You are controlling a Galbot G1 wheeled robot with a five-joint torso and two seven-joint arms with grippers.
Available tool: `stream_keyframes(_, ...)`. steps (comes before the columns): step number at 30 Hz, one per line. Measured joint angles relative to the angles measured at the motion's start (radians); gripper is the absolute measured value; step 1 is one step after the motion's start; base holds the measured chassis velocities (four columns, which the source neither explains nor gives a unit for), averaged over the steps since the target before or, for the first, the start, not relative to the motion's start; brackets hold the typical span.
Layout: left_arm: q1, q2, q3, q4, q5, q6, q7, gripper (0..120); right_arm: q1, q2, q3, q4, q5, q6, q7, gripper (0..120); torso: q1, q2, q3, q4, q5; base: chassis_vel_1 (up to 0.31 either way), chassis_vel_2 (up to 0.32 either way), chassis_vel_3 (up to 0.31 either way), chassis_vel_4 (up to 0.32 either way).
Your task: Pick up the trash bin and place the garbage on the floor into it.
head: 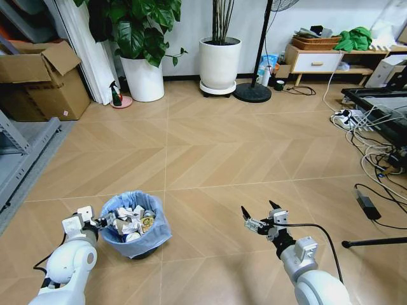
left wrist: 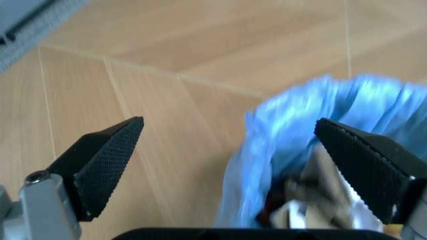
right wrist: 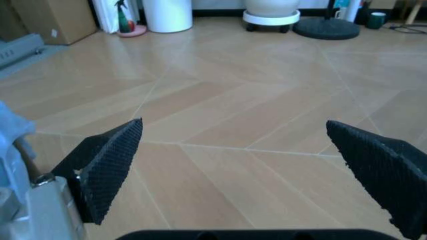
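The trash bin (head: 135, 223) sits upright on the floor (head: 241, 159), low on the robot's left, its light blue bag draped over the rim and the garbage (head: 130, 222) — crumpled white paper wads and torn wrappers — heaped inside right up to the top. The left pincer (head: 102, 222) is right at the bin's near-left rim, and from the left wrist view it's released, spread wide: one finger over bare planks, the other (left wrist: 363, 167) above the blue bag and the paper inside — gripping nothing. Over on the right, the right pincer (head: 259, 214) hovers above open floor, well apart from the bin, its dark fingers splayed and empty. Far back by the wall stand two white plant pots (head: 219, 62), with a cardboard box (head: 41, 79) off to the left.
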Motion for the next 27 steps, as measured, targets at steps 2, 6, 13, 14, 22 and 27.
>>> stream_keyframes(2, 0.006, -0.007, 0.0, -0.009, 0.005, -0.075, 0.001, 100, -0.005, -0.001, 0.008, 0.008, 0.003, -0.001, 0.004, 100, 0.0, 0.0, 0.0, -0.0001, 0.0001, 0.0, 0.0, 0.0, 0.0)
stream_keyframes(6, 0.029, -0.03, -0.001, -0.031, 0.014, -0.223, 0.018, 100, -0.012, 0.0, 0.029, 0.029, 0.007, -0.004, 0.011, 100, 0.0, 0.0, 0.0, -0.0002, -0.0002, 0.0, 0.0, 0.0, 0.0)
stream_keyframes(13, 0.137, -0.05, -0.001, -0.14, 0.085, -0.353, 0.097, 100, -0.039, 0.037, 0.108, 0.078, 0.027, -0.018, 0.048, 100, 0.0, 0.0, 0.0, 0.0, 0.0003, 0.0, 0.0, 0.0, 0.0)
stream_keyframes(14, 0.155, -0.051, 0.0, -0.159, 0.098, -0.364, 0.121, 100, -0.046, 0.046, 0.121, 0.088, 0.026, -0.021, 0.054, 100, 0.0, 0.0, 0.0, 0.0, 0.0004, 0.0, 0.0, 0.0, 0.0)
stream_keyframes(22, 0.232, -0.051, 0.023, -0.252, 0.12, -0.411, 0.281, 100, -0.102, 0.127, 0.175, 0.15, 0.001, -0.021, 0.084, 100, 0.0, 0.0, 0.0, -0.0001, -0.0002, 0.0, 0.0, 0.0, 0.0)
stream_keyframes(27, 0.234, -0.049, 0.078, -0.28, 0.122, -0.4, 0.303, 100, -0.094, 0.158, 0.172, 0.178, -0.011, -0.024, 0.084, 100, 0.0, 0.0, 0.0, -0.0001, 0.0001, 0.0, 0.0, 0.0, 0.0)
